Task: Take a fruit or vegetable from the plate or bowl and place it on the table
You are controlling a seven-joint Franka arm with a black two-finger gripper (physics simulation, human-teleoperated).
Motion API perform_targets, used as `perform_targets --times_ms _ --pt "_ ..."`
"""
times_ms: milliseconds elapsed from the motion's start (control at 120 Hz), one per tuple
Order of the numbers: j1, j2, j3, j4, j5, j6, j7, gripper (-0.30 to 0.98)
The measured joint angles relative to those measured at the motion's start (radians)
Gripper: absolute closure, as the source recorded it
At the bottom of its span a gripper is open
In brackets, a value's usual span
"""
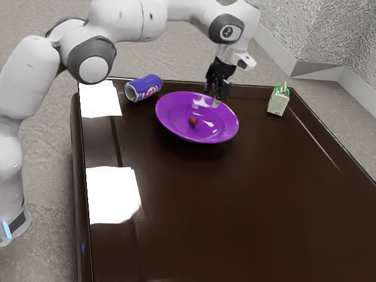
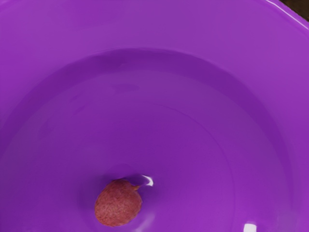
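Note:
The black gripper (image 1: 215,93) is at the far rim of the purple plate, on the side toward the exterior view's right, with its two fingers apart. A shallow purple plate (image 1: 176,120) rests on the dark table, and a small reddish-brown fruit (image 1: 193,121) lies near its middle. The gripper stands off from this fruit, with nothing seen between its fingers. From the wrist view, the round red fruit (image 2: 118,203) has a short stem and sits on the inner floor of the plate (image 2: 145,121).
A blue-purple can (image 1: 144,87) lies on its side near the table's far edge. A small green-and-white carton (image 1: 278,100) stands toward the exterior view's right. The dark table (image 1: 235,217) has bright white patches along its side at the exterior view's left.

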Motion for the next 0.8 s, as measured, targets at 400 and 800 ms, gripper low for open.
perform_targets --times_ms 400,800 --pt "-0.008 -0.080 0.007 -0.153 -0.009 0.066 0.105 0.00" --pt "-0.006 -0.173 0.012 -0.359 0.044 0.179 0.160 0.00"
